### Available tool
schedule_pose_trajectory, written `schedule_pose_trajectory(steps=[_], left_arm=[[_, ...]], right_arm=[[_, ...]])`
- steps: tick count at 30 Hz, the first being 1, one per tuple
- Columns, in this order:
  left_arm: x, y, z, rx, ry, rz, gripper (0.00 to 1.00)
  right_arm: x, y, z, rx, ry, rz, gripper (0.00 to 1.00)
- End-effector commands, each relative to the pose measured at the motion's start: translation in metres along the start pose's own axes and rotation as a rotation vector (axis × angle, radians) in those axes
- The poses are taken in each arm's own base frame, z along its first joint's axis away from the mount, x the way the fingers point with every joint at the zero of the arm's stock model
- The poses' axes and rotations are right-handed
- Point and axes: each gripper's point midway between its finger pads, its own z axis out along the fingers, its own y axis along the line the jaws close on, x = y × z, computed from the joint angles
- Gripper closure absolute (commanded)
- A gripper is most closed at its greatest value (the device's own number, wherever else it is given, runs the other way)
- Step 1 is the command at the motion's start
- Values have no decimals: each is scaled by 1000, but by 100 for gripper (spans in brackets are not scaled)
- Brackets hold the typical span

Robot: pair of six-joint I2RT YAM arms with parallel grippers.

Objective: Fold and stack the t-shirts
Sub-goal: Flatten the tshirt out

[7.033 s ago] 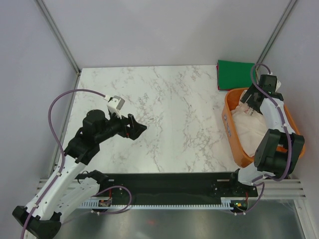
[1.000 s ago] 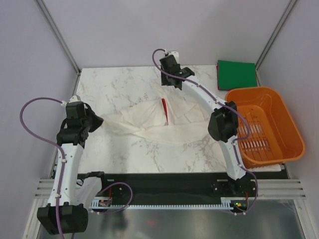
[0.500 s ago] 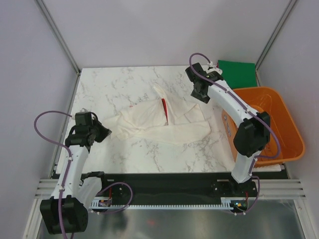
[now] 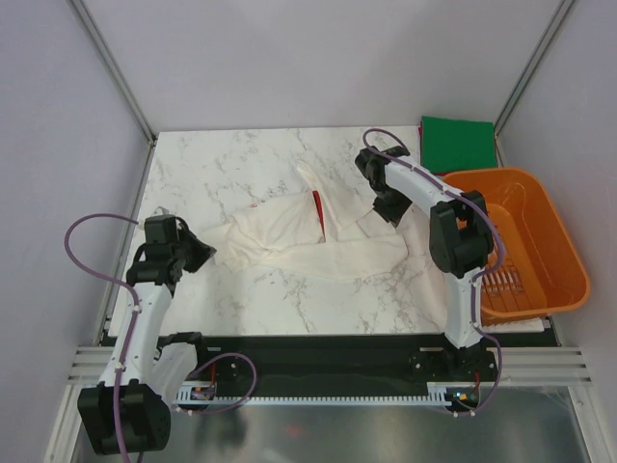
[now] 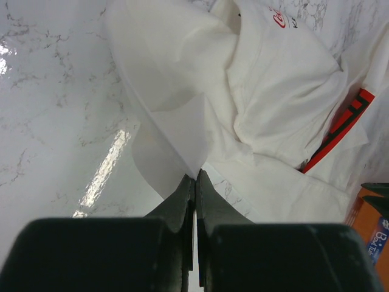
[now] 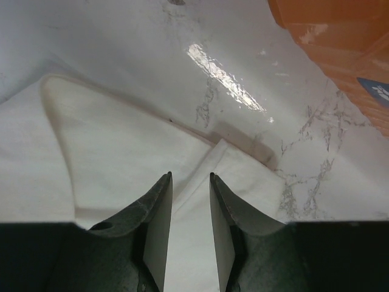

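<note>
White t-shirt (image 4: 289,241) crumpled across the middle of the marble worktop (image 4: 222,174), stretched roughly left to right. Red print (image 4: 319,214) visible only as a narrow strip inside a fold near the centre. Left end of the cloth drawn out to a point toward the left gripper (image 4: 204,253).

Left gripper low over the worktop at the left side, pressed together, pinching a thin flap of the white t-shirt right at its tips. In the left wrist view, cloth fanning away from the closed fingers (image 5: 182,201) in loose folds, red print (image 5: 340,131) at the far right, and a small red mark of lettering near the top edge.

Right gripper (image 4: 388,214) over the right end of the white t-shirt, pointed down at it. Spread slightly, with a narrow gap between the fingers (image 6: 155,213) and nothing clamped. Below the gap, an edge of the cloth (image 6: 109,158) with bare marble just beyond it.

Green t-shirt (image 4: 458,143) folded square and flat at the far right corner of the worktop, well apart from the white one. Orange basket (image 4: 569,260) at the right edge, just in front of the green t-shirt and beside the right arm.
</note>
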Motion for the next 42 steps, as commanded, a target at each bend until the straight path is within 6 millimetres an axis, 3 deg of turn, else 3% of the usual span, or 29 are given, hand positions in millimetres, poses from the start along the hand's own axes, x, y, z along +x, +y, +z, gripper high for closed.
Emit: schedule_pose_trajectory(steps=[1, 11, 19, 34, 37, 40, 42], left_arm=[[-5, -6, 3, 38, -22, -16, 98], [-2, -9, 8, 69, -9, 15, 98], [-5, -13, 5, 89, -27, 24, 98], [-2, -14, 8, 101, -15, 17, 98], [-2, -15, 6, 107, -17, 15, 98], [-2, -15, 6, 108, -16, 13, 98], [-2, -16, 6, 114, -17, 14, 98]], right_arm=[[-4, -10, -4, 39, 0, 72, 60], [12, -13, 22, 112, 33, 56, 56], [14, -31, 44, 186, 46, 77, 53], [21, -34, 54, 191, 67, 73, 54], [21, -32, 53, 183, 65, 70, 58], [19, -34, 51, 178, 56, 67, 72], [17, -35, 49, 172, 48, 65, 95]])
